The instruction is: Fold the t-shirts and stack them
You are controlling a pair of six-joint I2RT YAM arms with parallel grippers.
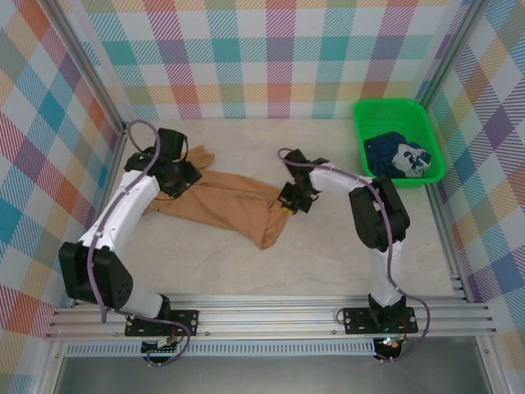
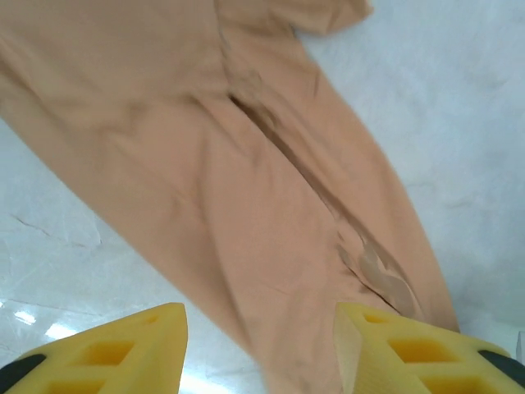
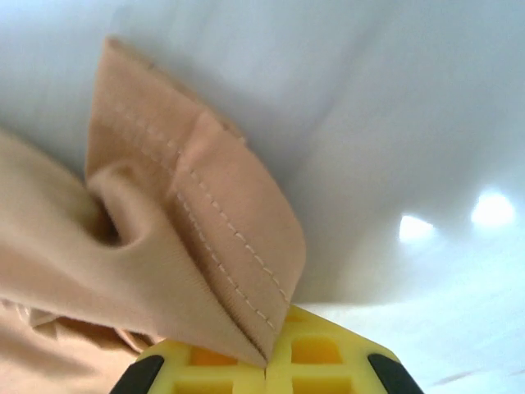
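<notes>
Yellow fingers (image 3: 328, 361) of the right gripper (image 3: 267, 365) are clamped tight together, with a folded, stitched hem of the tan t-shirt (image 3: 164, 246) pinched between their tips (the double row of pale stitching runs right down into the line where the two fingers meet). More cloth bunches up behind that fold, seen against the pale marbled table (image 1: 328, 263). At the other end of the same shirt, the left gripper (image 2: 258, 316) stands partly spread, its fingers (image 2: 123, 349) apart; the one on the left of its wrist view is clear of the tan cloth, but whether the one on the right touches the fabric I cannot tell. From above, the shirt lies stretched and rumpled across the middle of the table between the two arms, with one narrow end trailing toward the near edge. A green mesh basket (image 1: 390, 103) sits in the far right corner, well apart from both grippers, and holds the navy t-shirt (image 1: 385, 152), crumpled, with white print showing. Checkered walls (image 1: 246, 57) close in the table on three sides.
</notes>
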